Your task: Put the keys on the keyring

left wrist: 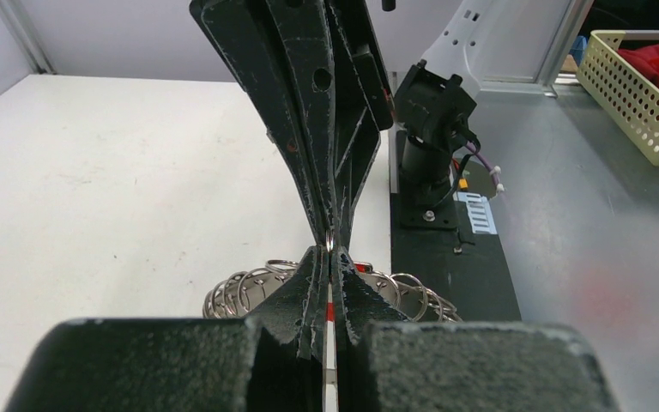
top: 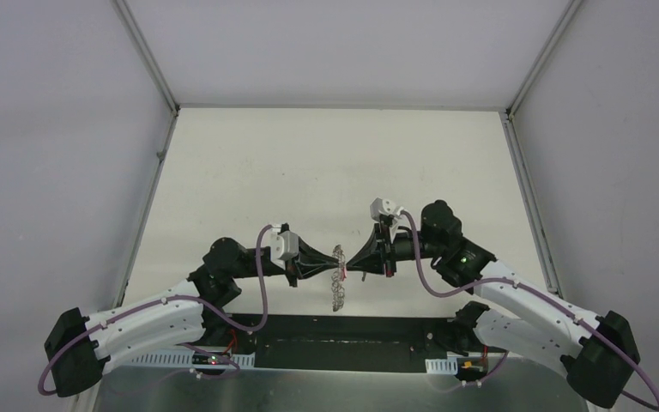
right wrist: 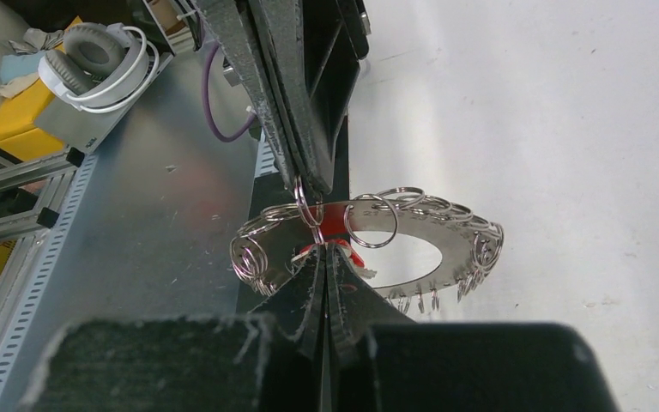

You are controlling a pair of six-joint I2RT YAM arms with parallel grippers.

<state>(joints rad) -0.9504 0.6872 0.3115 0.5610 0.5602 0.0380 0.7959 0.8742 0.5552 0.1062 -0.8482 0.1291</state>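
— Location of the keyring (top: 337, 287)?

— Held above the counter (top: 326, 172) in the middle, just ahead of the arms' bases, where the two claws meet tip to tip.

— Which way does it lie?

— From overhead it shows edge-on as a thin line. Its long axis runs from the far side toward the bases, and its flat faces are turned to left and right. I cannot tell whether it hangs plumb or tilts.

— The left claw (top: 329, 269)?

— Pinched fully closed, nipping one wire loop on the keyring's fringe.

— The right claw (right wrist: 322, 257)?

— Also fully closed. Its tips are against that same loop and right beside the keys (right wrist: 333, 220). I cannot tell what it actually grips, if anything.

— What can be seen of the keys?

— The red head, lying against the keyring's plate. Part of a silver key shows beside the right claw's fingers. The near part of the keyring is cut off behind the right claw's own fingers.

— Surroundings?

— Headphones (right wrist: 94, 56) and a yellow basket (left wrist: 635, 94) sit off the counter.
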